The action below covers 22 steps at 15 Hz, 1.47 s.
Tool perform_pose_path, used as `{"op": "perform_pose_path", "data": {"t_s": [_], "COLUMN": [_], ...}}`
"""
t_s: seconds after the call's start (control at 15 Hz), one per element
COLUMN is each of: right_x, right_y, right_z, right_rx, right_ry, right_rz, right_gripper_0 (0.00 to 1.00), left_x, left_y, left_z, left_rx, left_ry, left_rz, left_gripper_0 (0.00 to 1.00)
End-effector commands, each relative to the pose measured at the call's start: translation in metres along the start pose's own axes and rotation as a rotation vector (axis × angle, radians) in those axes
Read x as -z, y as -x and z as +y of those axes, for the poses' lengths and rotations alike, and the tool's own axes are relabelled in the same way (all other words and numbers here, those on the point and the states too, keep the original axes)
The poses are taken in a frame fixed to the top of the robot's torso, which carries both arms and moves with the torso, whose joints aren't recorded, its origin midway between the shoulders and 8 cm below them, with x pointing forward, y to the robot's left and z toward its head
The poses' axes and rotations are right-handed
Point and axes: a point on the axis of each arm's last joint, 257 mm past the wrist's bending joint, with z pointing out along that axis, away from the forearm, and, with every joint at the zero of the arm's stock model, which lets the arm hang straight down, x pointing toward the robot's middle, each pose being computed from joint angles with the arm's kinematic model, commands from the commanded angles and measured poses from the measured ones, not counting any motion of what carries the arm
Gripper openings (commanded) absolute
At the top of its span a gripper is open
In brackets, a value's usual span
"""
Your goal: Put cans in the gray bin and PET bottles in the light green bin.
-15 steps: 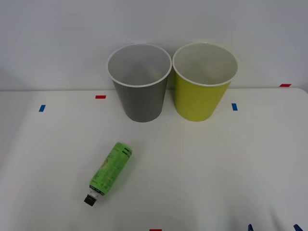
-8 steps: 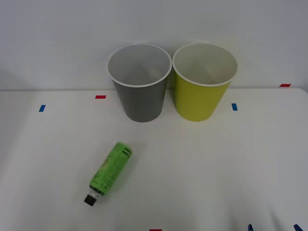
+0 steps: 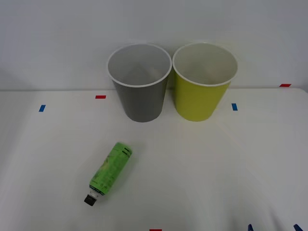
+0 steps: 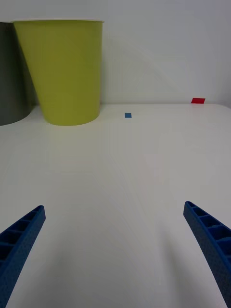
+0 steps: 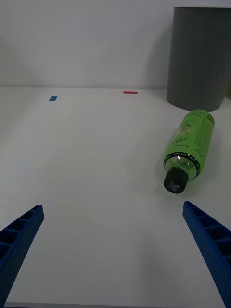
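White table (image 3: pixel 216 168), plain pale wall (image 3: pixel 57 38), red and blue tape marks (image 3: pixel 100 96)

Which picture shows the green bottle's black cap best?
The left wrist view: the bottle lies with its cap facing the camera. In the front view the cap is small and seen from above.

item: pet bottle (image 5: pixel 188 144), lying on its side on the table (image 3: pixel 202 168). we see black print on its bright green label: a large scrawled mark mid-label and a band of small characters near the neck, none of which we can read. its black cap (image 5: pixel 174 181) bears a pale cross-shaped mark. we find other lettering near the base and along the label's side.
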Motion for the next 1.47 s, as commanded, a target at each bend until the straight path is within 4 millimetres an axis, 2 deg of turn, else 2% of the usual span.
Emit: {"op": "perform_pose_path", "data": {"t_s": [0.07,1.0,1.07,1.47], "right_x": [0.0,0.0,0.0,0.0], "right_y": [0.0,0.0,0.0,0.0], "right_z": [0.0,0.0,0.0,0.0], "right_rx": [0.0,0.0,0.0,0.0], "right_ry": [0.0,0.0,0.0,0.0], "right_rz": [0.0,0.0,0.0,0.0], "right_gripper_0": [1.0,1.0,1.0,1.0], "left_x": [0.0,0.0,-0.002,-0.014], "left_y": [0.0,0.0,-0.017,0.004], "left_z": [0.0,0.0,0.0,0.021], "left_rx": [0.0,0.0,0.008,-0.025], "left_ry": [0.0,0.0,-0.002,-0.012], "left_rz": [0.0,0.0,0.027,-0.039], "left_gripper_0": [1.0,1.0,1.0,1.0]}}
